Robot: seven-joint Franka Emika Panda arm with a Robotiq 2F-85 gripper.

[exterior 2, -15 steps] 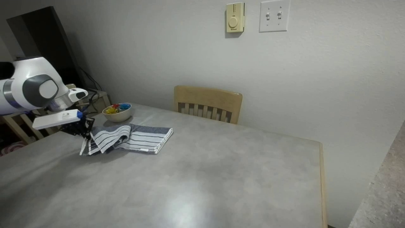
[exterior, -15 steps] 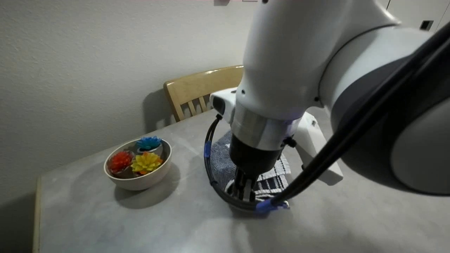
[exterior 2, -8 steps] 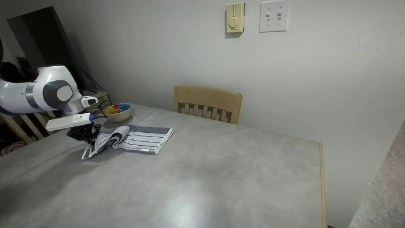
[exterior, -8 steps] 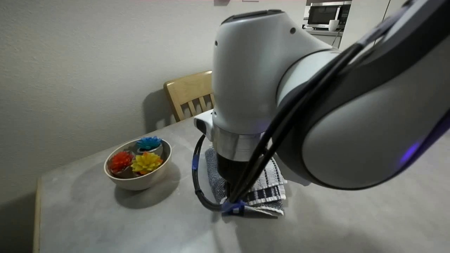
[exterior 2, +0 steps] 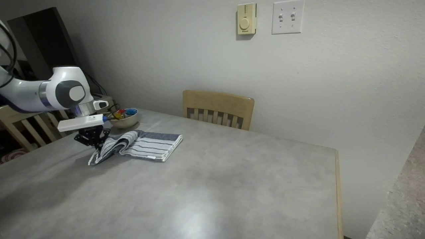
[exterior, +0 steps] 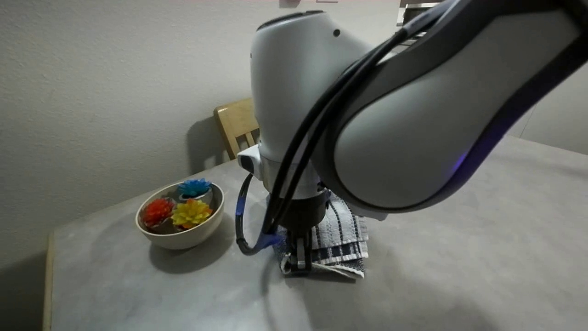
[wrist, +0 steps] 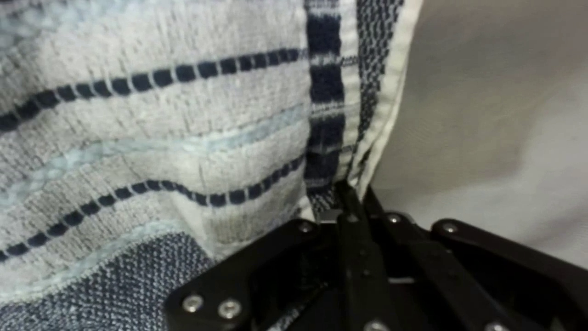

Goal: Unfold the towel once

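The towel is dark blue and white with stripes. It lies folded on the table, flat at its far end [exterior 2: 152,146], with a raised curl [exterior 2: 124,141] near my gripper. It also shows below the arm in an exterior view [exterior: 340,227] and fills the left of the wrist view [wrist: 161,115]. My gripper [wrist: 360,195] is shut on the towel's white-hemmed edge, which runs between the fingertips. It points down at the towel's near end, close to the table, in both exterior views [exterior: 301,266] [exterior 2: 99,149]. The arm hides part of the towel.
A white bowl [exterior: 183,238] with red, yellow and blue artificial flowers stands on the grey table [exterior 2: 215,186], beside the towel. A loop of cable [exterior: 241,216] hangs from the wrist near the bowl. A wooden chair [exterior 2: 217,98] stands behind the table by the wall.
My gripper has moved a little toward the bowl side and along the towel's length, carrying the held edge. The towel's near end is now more bunched and curled; its far end has hardly moved.
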